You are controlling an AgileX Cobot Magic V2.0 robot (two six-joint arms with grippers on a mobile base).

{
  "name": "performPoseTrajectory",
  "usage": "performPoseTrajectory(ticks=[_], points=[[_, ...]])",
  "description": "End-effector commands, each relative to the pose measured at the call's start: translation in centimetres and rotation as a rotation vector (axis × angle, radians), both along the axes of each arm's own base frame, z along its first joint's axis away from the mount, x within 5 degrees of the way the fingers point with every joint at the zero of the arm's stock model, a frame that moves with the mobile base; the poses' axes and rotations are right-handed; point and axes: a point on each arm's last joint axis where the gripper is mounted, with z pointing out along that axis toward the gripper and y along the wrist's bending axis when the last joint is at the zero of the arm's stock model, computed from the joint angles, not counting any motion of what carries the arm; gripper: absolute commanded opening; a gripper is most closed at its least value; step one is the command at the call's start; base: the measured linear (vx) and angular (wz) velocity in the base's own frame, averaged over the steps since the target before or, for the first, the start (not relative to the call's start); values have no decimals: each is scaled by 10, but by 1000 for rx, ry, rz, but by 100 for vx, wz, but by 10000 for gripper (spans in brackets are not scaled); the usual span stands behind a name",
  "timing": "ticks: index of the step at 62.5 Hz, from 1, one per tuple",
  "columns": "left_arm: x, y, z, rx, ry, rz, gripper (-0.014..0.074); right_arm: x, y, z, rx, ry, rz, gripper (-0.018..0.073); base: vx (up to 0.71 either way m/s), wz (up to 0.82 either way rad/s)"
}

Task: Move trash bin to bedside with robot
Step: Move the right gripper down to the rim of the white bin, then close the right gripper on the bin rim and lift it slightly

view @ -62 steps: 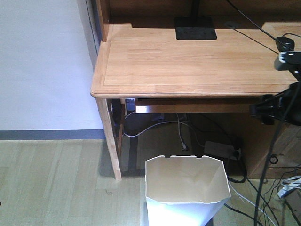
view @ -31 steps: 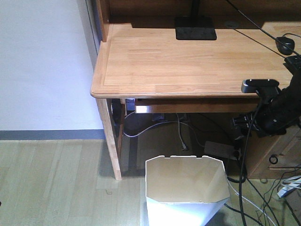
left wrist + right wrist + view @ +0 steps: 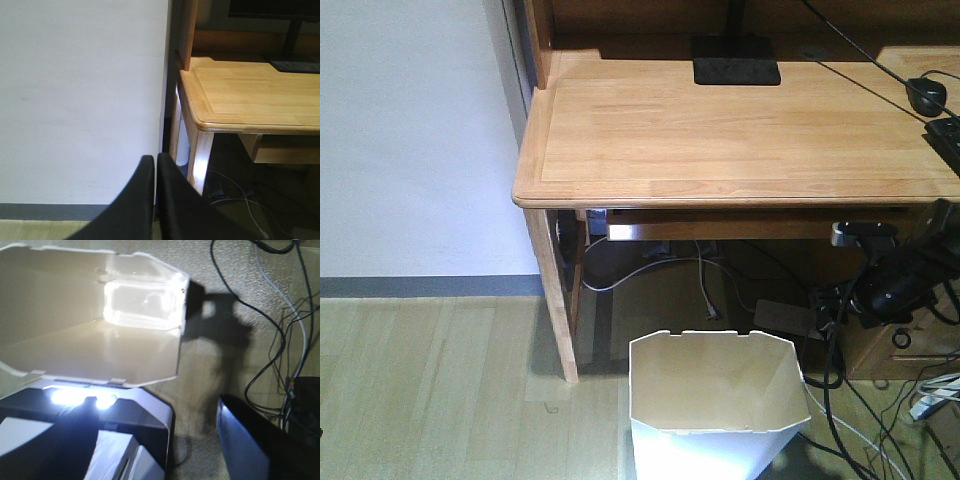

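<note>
My left gripper (image 3: 155,159) has its jaws pressed together, empty. My right gripper (image 3: 156,400) has its jaws wide, beside the white trash bin (image 3: 715,395), which stands on the floor (image 3: 430,390) before the desk (image 3: 720,130).

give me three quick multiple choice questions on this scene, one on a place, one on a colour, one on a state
1. Where does the trash bin stand?
A) on a chair
B) on the floor in front of the desk
C) against a bed

2. What colour is the bin's outer wall?
A) white
B) black
C) green

3. How is the left gripper in its wrist view?
A) wide open
B) shut on a cable
C) shut, holding nothing

Answers:
1 B, the front view shows it on the wood floor just before the desk.
2 A, its front wall below the rim is white.
3 C, its jaws lie together with nothing between them.
</note>
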Motion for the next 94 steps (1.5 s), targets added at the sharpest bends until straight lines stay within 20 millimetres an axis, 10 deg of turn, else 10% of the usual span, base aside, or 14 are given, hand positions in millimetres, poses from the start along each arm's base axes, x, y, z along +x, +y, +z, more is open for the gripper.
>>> performPoseTrajectory(ticks=[1, 74, 94], points=[[0, 0, 3, -10, -72, 4, -6, 14, -6, -3, -32, -76, -6, 508, 0, 0], [0, 0, 3, -10, -72, 4, -6, 57, -7, -210, 49, 156, 23, 559, 0, 0], [0, 0, 3, -10, -72, 4, -6, 63, -6, -236, 80, 191, -8, 273, 0, 0]])
